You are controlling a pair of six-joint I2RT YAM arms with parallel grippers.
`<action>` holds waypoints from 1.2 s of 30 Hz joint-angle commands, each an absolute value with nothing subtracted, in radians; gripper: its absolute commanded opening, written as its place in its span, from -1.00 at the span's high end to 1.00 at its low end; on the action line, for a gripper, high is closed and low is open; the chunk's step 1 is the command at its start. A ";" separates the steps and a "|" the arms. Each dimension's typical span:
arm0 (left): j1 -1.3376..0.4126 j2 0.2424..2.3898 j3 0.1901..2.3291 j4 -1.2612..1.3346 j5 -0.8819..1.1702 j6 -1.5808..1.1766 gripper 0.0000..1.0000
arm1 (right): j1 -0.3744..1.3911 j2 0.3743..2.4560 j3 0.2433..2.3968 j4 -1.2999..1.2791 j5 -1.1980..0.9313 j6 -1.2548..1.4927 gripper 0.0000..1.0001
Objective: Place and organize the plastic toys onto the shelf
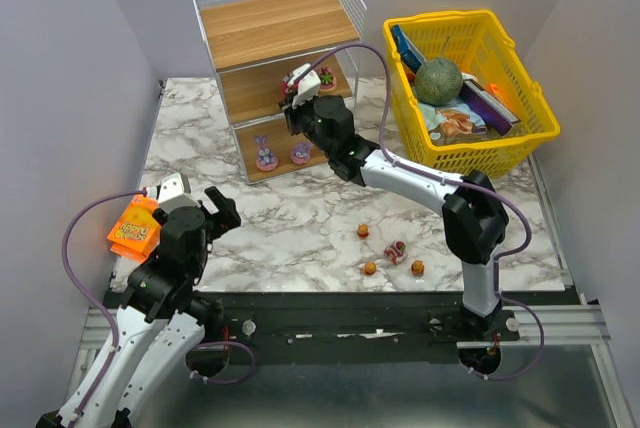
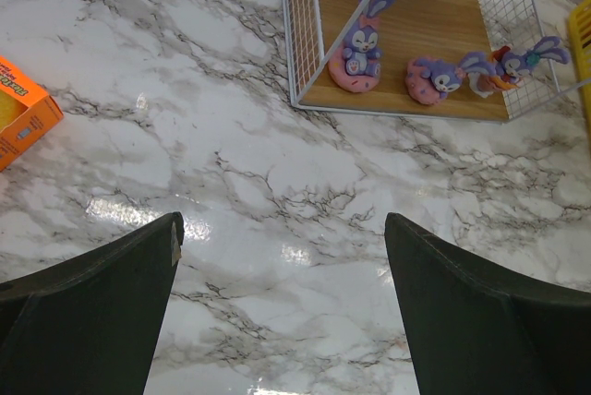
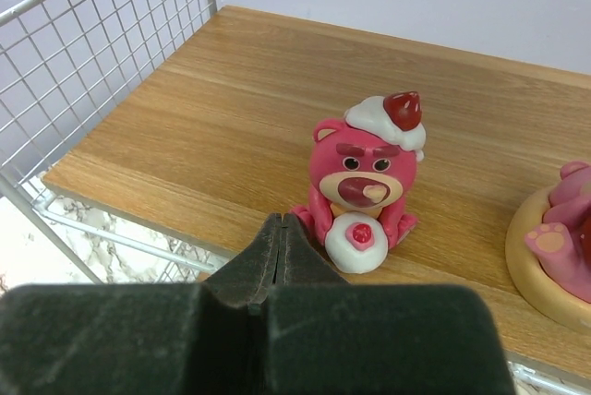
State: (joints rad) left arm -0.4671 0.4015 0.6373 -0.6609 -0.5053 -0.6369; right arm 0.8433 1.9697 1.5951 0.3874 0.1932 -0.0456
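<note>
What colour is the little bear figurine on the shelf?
Bear figurine: pink with a white hat, clearest in right wrist view.

On the shelf's (image 3: 212, 127) middle board, the left of the right wrist view is bare wood, walled by wire mesh (image 3: 102, 53). A pink bear (image 3: 365, 187) and a second pink toy (image 3: 554, 247) block centre and right. From above, the marble table (image 1: 290, 218) is open mid-frame.

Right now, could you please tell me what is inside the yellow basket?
A green ball rests on top in the basket, beside flat packets and a blue item. Whatever lies beneath them is covered.
</note>
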 commanded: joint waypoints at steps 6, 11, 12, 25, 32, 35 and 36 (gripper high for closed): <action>-0.472 0.405 0.646 -0.657 -0.532 -0.640 -0.98 | 0.844 1.751 1.444 0.362 0.141 -0.014 0.99; -0.471 0.403 0.641 -0.646 -0.519 -0.637 -0.98 | 0.844 1.589 1.358 0.224 0.141 0.092 0.85; -0.472 0.403 0.640 -0.643 -0.511 -0.634 -0.98 | 0.844 1.551 1.351 0.142 0.171 0.113 0.75; -0.472 0.436 0.630 -0.595 -0.407 -0.600 -0.98 | 0.847 1.194 0.988 -0.492 0.525 0.590 -0.58; -0.472 0.454 0.623 -0.574 -0.362 -0.594 -0.98 | 0.853 1.143 0.907 -0.823 0.565 0.912 -0.61; -0.472 0.457 0.621 -0.569 -0.348 -0.589 -0.98 | 0.856 1.167 0.878 -0.899 0.545 0.988 -0.61; -0.472 0.459 0.621 -0.569 -0.347 -0.589 -0.98 | 0.856 1.175 0.870 -0.894 0.534 0.988 -0.61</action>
